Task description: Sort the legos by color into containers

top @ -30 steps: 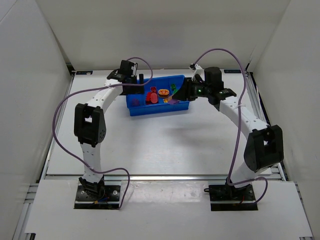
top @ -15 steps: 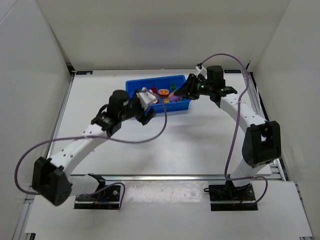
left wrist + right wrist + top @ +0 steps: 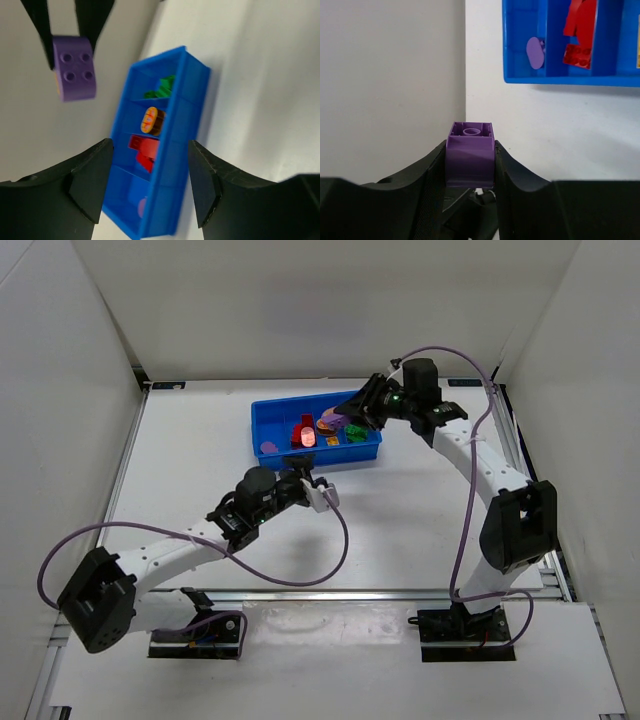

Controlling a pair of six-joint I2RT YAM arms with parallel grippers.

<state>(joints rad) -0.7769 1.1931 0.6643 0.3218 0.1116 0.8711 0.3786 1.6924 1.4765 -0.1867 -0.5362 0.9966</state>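
the purple studded brick (image 3: 470, 155) sits clamped between the fingers of the right gripper (image 3: 470, 149), raised over the blue tray (image 3: 570, 79), whose compartments hold a purple oval (image 3: 535, 52), red bricks (image 3: 577, 30), an orange piece (image 3: 151, 121) and green bricks (image 3: 161, 87), while the left gripper (image 3: 147, 185) hangs wide and empty above the white surface (image 3: 400, 520) near the tray.

Readable text, labels, brands, numbers, signs: none in any view. Shallow bright-blue rectangular plastic tray (image 3: 320, 453): walls unmarked. Purple studded plastic brick (image 3: 470, 160): faces plain. White arm housings (image 3: 165, 545): no marking legible at this size.
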